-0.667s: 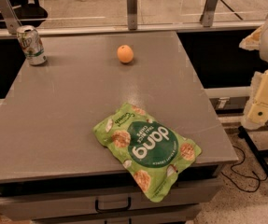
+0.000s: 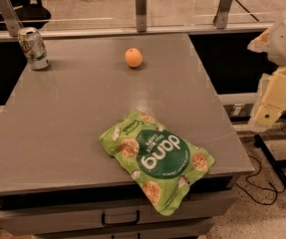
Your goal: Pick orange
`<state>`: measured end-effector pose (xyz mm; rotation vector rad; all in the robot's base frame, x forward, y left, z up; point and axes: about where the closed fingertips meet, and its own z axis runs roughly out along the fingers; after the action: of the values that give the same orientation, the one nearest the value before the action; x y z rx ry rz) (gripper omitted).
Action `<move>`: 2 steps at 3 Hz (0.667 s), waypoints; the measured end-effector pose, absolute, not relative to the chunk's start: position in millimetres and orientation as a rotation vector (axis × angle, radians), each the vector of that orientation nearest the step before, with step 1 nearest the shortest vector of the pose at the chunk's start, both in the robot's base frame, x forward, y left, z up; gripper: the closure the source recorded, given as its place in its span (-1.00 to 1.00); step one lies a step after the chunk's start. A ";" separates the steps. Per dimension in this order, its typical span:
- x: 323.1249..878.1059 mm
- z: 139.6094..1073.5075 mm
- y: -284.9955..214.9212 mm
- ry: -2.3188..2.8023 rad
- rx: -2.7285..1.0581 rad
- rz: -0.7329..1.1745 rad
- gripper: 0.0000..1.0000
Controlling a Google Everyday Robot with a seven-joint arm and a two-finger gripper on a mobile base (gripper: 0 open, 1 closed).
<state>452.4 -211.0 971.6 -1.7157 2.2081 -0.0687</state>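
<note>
Off right edge of table (image 2: 82,113) hangs gripper (image 2: 274,101), spread wide open; orange (image 2: 133,57) sits well apart, nr back edge.

We saw dim, warm light with faint shadows across the table (image 2: 82,108), the hand (image 2: 271,107) lit pale beyond its right edge.

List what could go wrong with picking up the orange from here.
1. The orange is round and sits loose on the flat table, so a glancing touch could roll it toward the far edge.
2. The gripper hangs off the table's right side, far from the fruit; a low approach might clip the table edge.
3. The green snack bag overhangs the near edge, and a sweeping arm could knock it off.
</note>
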 end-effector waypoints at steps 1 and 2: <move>500.6 954.6 -182.1 2.116 -1.736 -0.008 -1.00; 566.9 939.4 -139.2 2.024 -1.712 0.064 -1.00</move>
<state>566.9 -139.2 939.4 -1.7115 2.0243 0.0638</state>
